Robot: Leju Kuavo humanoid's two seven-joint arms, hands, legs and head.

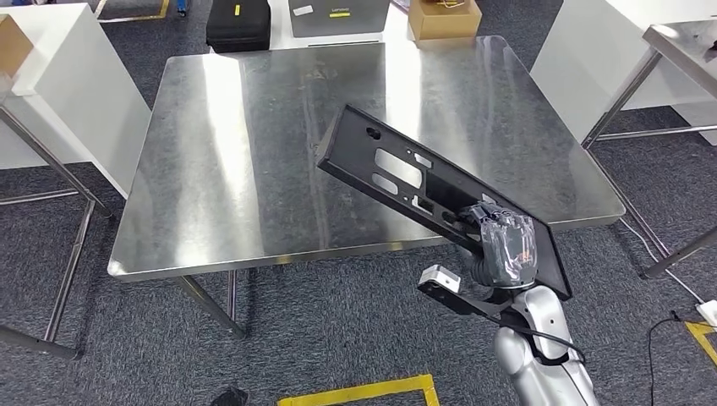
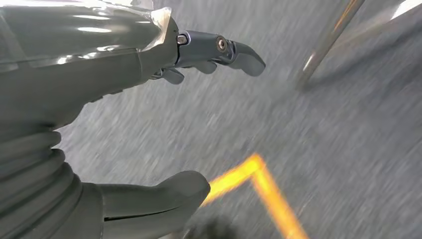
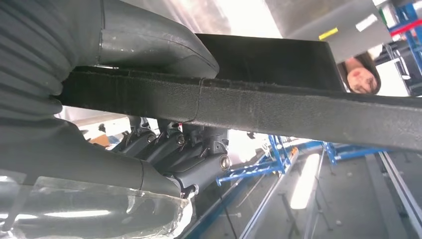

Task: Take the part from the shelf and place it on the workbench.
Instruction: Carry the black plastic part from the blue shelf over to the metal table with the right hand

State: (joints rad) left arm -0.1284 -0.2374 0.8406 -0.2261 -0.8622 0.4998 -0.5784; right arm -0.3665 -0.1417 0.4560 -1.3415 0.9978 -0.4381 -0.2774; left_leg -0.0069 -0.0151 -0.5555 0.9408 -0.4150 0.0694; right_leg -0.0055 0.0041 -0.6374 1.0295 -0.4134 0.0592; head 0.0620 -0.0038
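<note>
We see the right hand (image 1: pixel 506 245) grasping the part (image 1: pixel 406 182), a long flat black panel with several cutouts. In the right wrist view the thumb (image 3: pixel 159 47) lies on one face of the part's (image 3: pixel 298 107) edge and the darker fingers (image 3: pixel 199 159) curl on the other face, so the clamp is firm. The hand (image 3: pixel 74 124) holds the end of the part nearest the robot.

Workbench (image 1: pixel 254 169) as landmark: the part is tilted, its far end above the bench's steel top, its held end hanging off the bench's near edge, out over the grey carpet (image 1: pixel 338 338). We can't tell whether the far end touches the top or hovers just over it.

Left hand (image 2: pixel 124 99): fingers (image 2: pixel 239 52) spread apart from the thumb (image 2: pixel 169 194), released, nothing in it. It hangs over the carpet (image 2: pixel 323 139), near a yellow floor-tape corner (image 2: pixel 259 172) and a metal table leg (image 2: pixel 328 40); that view is motion-blurred.

Beyond the bench's far edge: a black case (image 1: pixel 239 24), a grey laptop (image 1: pixel 338 15), a cardboard box (image 1: pixel 444 19). White tables (image 1: pixel 59 93) flank the bench on both sides. A person (image 3: pixel 362 74) shows past the part in the right wrist view.
</note>
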